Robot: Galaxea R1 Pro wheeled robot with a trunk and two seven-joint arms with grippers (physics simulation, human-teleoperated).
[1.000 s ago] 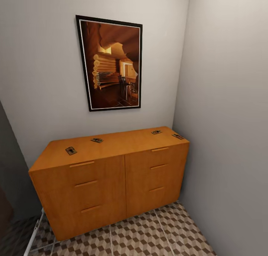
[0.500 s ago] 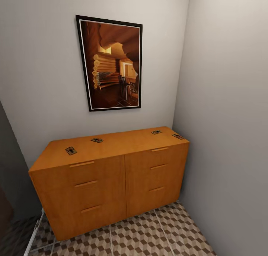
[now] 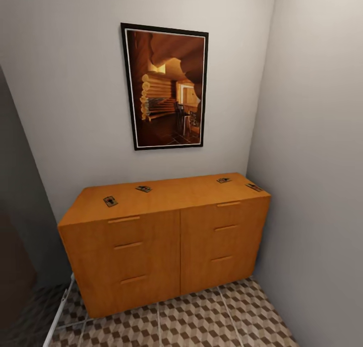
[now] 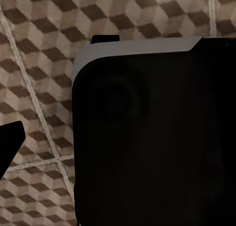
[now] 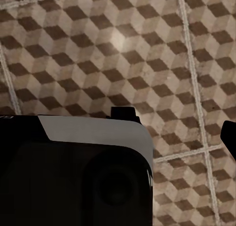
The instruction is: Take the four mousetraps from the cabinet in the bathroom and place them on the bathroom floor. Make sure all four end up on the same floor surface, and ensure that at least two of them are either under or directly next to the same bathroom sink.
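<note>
The cabinet, a low orange-brown chest with drawer fronts, stands against the back wall in the head view. Several mousetraps lie flat on its top. One mousetrap is near the left front and another lies further back. Two more mousetraps sit at the right end, the last one close to the corner. The bathroom floor, with its cube pattern, spreads in front of the cabinet. It also shows as bathroom floor in both wrist views. A dark finger pokes in at the edge of each wrist view. The bathroom sink is out of view.
A framed picture hangs above the cabinet. A grey wall closes the right side right up to the cabinet's end. A dark panel stands at the left. A black robot body part covers much of each wrist view.
The whole head view has shifted, with the cabinet and picture now further right in the frame, so the camera moved. The mousetraps lie where they were on the cabinet top.
</note>
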